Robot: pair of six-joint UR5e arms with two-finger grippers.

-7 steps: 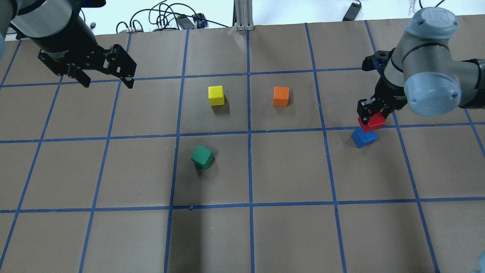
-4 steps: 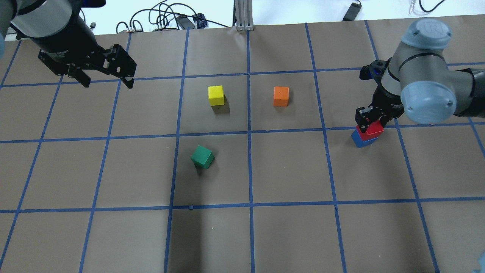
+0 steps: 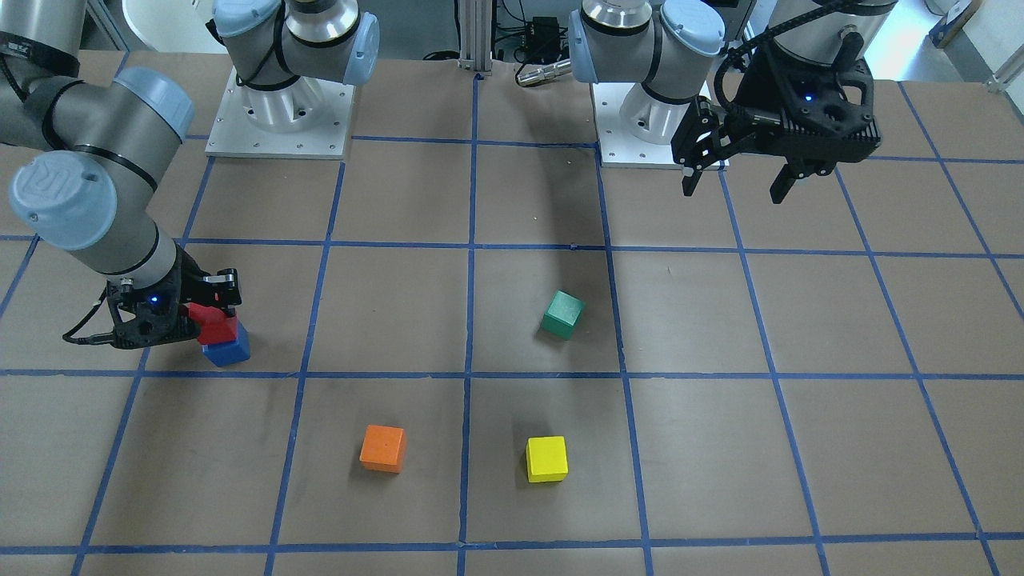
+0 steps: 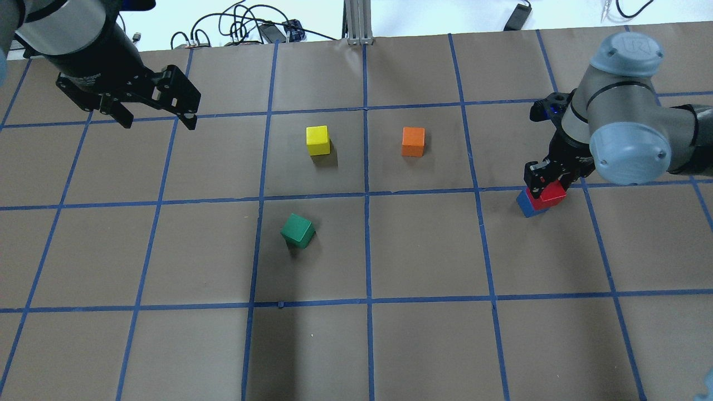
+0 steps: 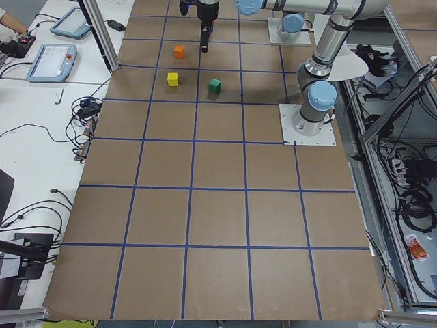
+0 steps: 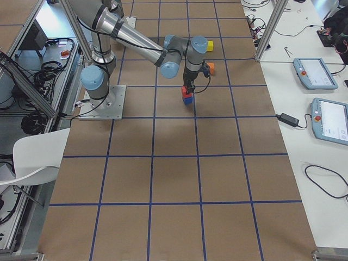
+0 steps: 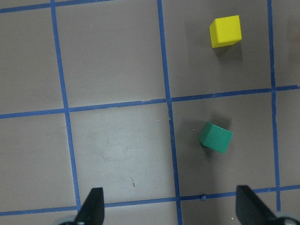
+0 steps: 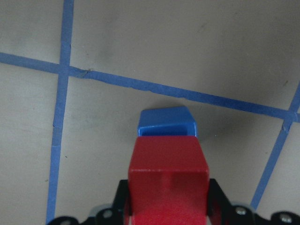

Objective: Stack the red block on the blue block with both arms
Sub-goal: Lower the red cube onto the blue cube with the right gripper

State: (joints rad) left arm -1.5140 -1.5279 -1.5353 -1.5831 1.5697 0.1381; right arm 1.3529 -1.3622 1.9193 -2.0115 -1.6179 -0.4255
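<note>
My right gripper (image 4: 543,181) is shut on the red block (image 4: 551,195) and holds it on top of the blue block (image 4: 523,204), set a little off centre. The same stack shows in the front-facing view, with the red block (image 3: 214,328) over the blue block (image 3: 230,352) beside the right gripper (image 3: 204,318). In the right wrist view the red block (image 8: 168,178) sits between the fingers and covers most of the blue block (image 8: 166,123). My left gripper (image 4: 159,120) is open and empty, raised over the far left of the table, also seen in the front-facing view (image 3: 734,190).
A yellow cube (image 4: 317,140) and an orange cube (image 4: 413,141) stand in the far middle squares. A green cube (image 4: 297,230) lies turned, nearer the robot. Cables (image 4: 239,28) and a metal post (image 4: 356,22) line the far edge.
My right gripper has come down with the red block, from above and behind the blue block to sitting on it. The left arm has not moved.
</note>
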